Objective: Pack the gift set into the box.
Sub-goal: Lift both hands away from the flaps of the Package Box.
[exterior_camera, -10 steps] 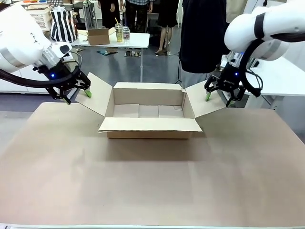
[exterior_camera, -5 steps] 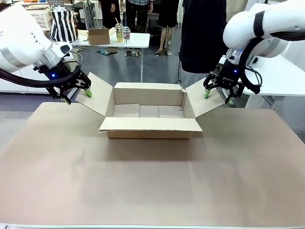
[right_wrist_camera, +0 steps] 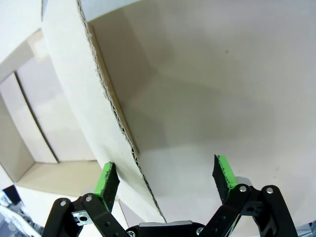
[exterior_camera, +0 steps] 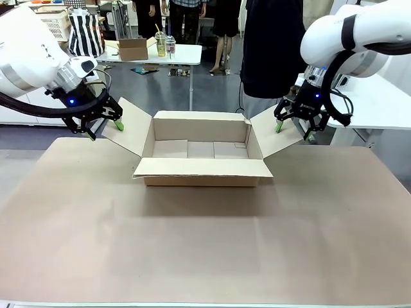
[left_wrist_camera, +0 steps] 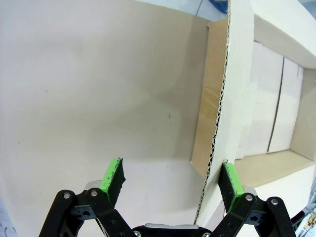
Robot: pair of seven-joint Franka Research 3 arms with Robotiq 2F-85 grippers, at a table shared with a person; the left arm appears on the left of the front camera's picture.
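Right hand [exterior_camera: 294, 132] astride box [exterior_camera: 202, 172] flap [right_wrist_camera: 79, 98]

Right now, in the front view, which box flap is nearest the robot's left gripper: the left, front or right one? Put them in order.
1. Left flap, right beside the left gripper, on the robot's left.
2. Front flap, in the middle, folded toward the camera.
3. Right flap, across the box, by the right gripper.

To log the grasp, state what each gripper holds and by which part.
Nothing is held. The left gripper and right gripper each straddle a side flap of the box with jaws open, unclamped.
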